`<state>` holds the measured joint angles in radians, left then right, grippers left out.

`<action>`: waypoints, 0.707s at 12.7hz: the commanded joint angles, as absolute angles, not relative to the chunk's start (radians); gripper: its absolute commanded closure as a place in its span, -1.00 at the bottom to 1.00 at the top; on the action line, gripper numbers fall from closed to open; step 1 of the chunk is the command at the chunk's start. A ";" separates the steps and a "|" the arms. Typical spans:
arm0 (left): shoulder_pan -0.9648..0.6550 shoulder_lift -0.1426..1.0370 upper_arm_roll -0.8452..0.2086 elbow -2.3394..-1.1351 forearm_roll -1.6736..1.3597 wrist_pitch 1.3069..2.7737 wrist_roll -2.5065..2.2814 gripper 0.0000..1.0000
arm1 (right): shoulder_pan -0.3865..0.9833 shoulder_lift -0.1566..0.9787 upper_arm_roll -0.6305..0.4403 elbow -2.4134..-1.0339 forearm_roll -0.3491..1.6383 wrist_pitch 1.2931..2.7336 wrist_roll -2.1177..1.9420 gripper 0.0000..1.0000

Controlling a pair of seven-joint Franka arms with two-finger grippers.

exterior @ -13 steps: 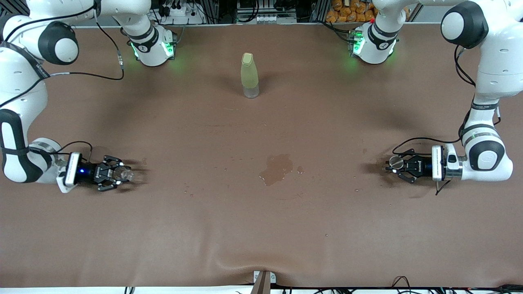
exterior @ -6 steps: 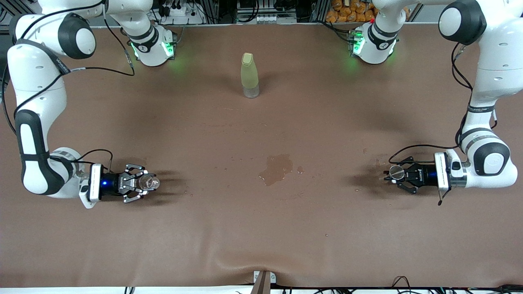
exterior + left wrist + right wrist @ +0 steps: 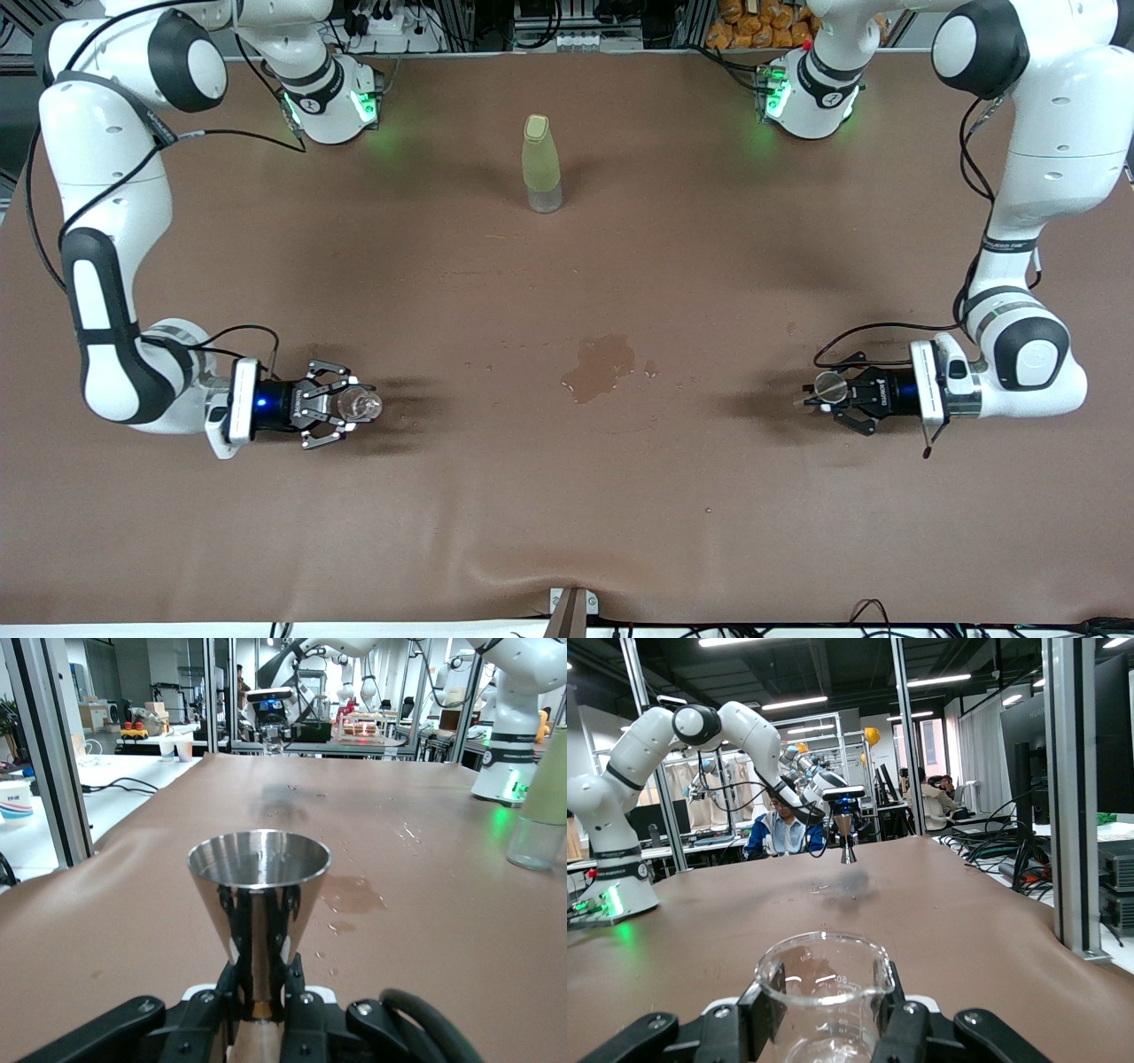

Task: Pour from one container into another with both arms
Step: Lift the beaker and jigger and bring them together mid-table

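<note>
Front view, with two wrist views. The right gripper [image 3: 347, 404] was clamped on the clear glass cup [image 3: 359, 405], which it held upright above the brown table [image 3: 567, 496] toward the right arm's end. Taking the wet patch [image 3: 601, 365] at the table's middle as the clock centre in the front view, the glass cup lay at roughly 9 o'clock, slightly toward 8. In the right wrist view the glass cup [image 3: 825, 992] sat between the dark fingers [image 3: 899, 1023] of the right gripper [image 3: 826, 1028], its rim with a small pouring lip uppermost; whether it held liquid could not be told.

The left gripper [image 3: 833, 392] was closed on the narrow stem of the metal cup [image 3: 830, 386], held upright above the table toward the left arm's end, at about 3 o'clock from the wet patch. The cup's shiny round top faced upward. In the left wrist view the metal cup [image 3: 258, 904] appeared as a polished cone widening upward, its stem pinched between the fingers [image 3: 292, 988] of the left gripper [image 3: 258, 1005].

The two cups were well apart, with the wet patch between them. Small droplets [image 3: 709, 510] dotted the table around the patch.

A tall yellow-green bottle [image 3: 541, 163] stood upright on the table at about 12 o'clock from the wet patch, between the two arm bases and apart from both grippers.
</note>
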<state>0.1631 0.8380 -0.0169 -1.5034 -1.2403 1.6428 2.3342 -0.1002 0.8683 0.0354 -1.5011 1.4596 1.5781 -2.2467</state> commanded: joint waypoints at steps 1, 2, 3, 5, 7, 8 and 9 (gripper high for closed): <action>0.108 0.842 -0.012 -1.500 -1.305 1.661 2.350 1.00 | -0.060 0.685 0.029 -1.739 1.540 1.666 -2.246 0.61; 0.066 0.859 -0.012 -1.500 -1.339 1.673 2.350 1.00 | -0.036 0.626 0.029 -1.814 1.572 1.704 -2.246 0.61; 0.022 0.864 -0.012 -1.500 -1.379 1.704 2.350 1.00 | -0.011 0.582 0.029 -1.874 1.610 1.738 -2.249 0.61; -0.075 0.867 -0.012 -1.500 -1.471 1.790 2.350 1.00 | 0.035 0.558 0.029 -1.923 1.666 1.740 -2.276 0.61; -0.179 0.888 -0.012 -1.497 -1.593 1.857 2.352 1.00 | 0.054 0.520 0.031 -1.982 1.687 1.744 -2.275 0.67; -0.231 0.890 -0.011 -1.497 -1.644 1.903 2.352 1.00 | 0.055 0.511 0.031 -2.002 1.692 1.741 -2.267 0.67; -0.276 0.890 -0.011 -1.496 -1.682 1.960 2.352 1.00 | 0.058 0.494 0.031 -2.022 1.692 1.743 -2.264 0.67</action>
<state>-0.2085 0.8856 -0.0233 -1.5041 -1.6086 1.8934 2.3362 0.0541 0.5635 0.0385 -1.9383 1.6557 1.7347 -2.2548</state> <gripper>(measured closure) 0.789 0.511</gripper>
